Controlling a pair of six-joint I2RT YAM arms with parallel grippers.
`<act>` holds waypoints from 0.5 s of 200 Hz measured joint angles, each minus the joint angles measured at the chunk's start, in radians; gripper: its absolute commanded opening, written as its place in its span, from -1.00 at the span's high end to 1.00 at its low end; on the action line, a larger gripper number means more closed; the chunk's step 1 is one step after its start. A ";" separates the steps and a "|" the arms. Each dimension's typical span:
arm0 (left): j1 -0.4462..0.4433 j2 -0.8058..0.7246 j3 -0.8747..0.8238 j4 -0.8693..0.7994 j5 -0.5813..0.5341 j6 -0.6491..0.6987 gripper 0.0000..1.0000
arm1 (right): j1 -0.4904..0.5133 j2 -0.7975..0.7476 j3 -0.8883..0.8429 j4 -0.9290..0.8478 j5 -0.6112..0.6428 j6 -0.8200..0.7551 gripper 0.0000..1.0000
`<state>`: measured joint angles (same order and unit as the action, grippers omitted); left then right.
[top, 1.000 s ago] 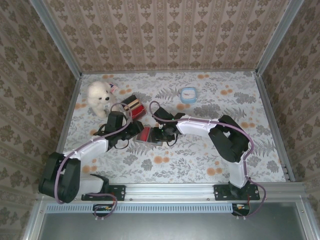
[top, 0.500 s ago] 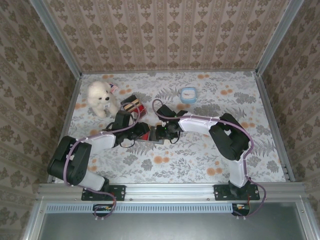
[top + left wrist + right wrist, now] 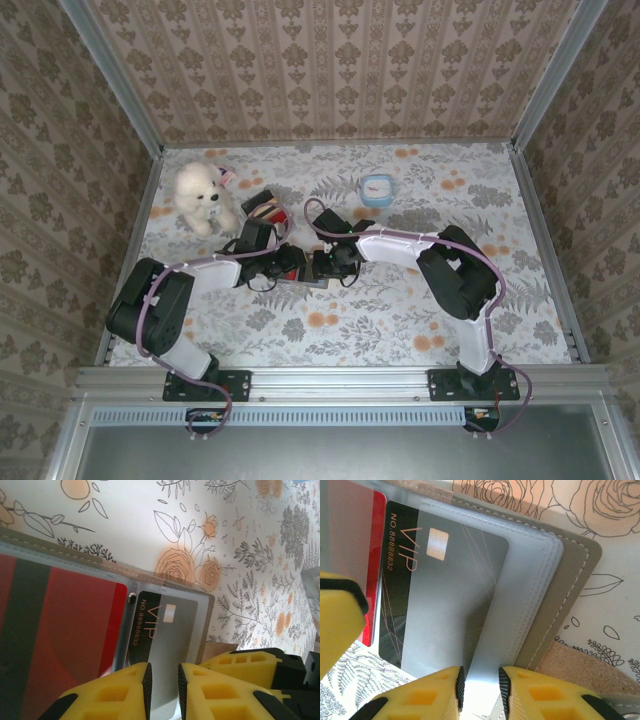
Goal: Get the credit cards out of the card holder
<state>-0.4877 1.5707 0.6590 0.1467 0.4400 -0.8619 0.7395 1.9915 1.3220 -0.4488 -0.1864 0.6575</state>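
Since a second ago the left arm has reached in closer, and both sets of jaws have partly closed. The left gripper (image 3: 162, 675) is still part open over the end of the grey card (image 3: 167, 630) beside the red card (image 3: 65, 635). The right gripper (image 3: 479, 677) is part open at a clear pocket of the open card holder (image 3: 572, 575), which lies near the middle of the worktop (image 3: 400, 320).

Overhead wide, wrist views close, sharing card holder (image 3: 575, 575)

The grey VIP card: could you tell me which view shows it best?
The right wrist view: the VIP card is large, chip and number legible. The left wrist shows it smaller; the top view cannot resolve it.
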 measured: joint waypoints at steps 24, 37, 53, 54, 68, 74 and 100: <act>0.000 0.005 0.001 -0.019 -0.013 0.010 0.50 | 0.000 0.001 0.001 -0.003 0.000 0.000 0.38; 0.000 0.005 0.002 -0.028 -0.019 0.017 0.49 | 0.000 0.001 0.001 -0.003 0.000 0.000 0.38; 0.000 0.005 0.003 -0.039 -0.028 0.025 0.47 | 0.000 0.002 0.001 -0.003 0.000 0.000 0.38; 0.000 0.005 0.003 -0.039 -0.029 0.025 0.47 | 0.000 0.001 0.001 -0.003 0.000 0.000 0.38; 0.000 0.005 0.003 -0.050 -0.037 0.029 0.47 | 0.000 0.002 0.001 -0.003 0.000 0.000 0.38; 0.000 0.005 0.003 -0.051 -0.040 0.029 0.47 | 0.000 0.002 0.001 -0.003 0.000 0.000 0.38; 0.000 0.014 0.003 -0.051 -0.044 0.034 0.44 | 0.000 0.002 0.001 -0.003 0.000 0.000 0.39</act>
<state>-0.4877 1.5848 0.6621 0.0959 0.3958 -0.8284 0.7391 1.9930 1.3231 -0.4519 -0.1864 0.6571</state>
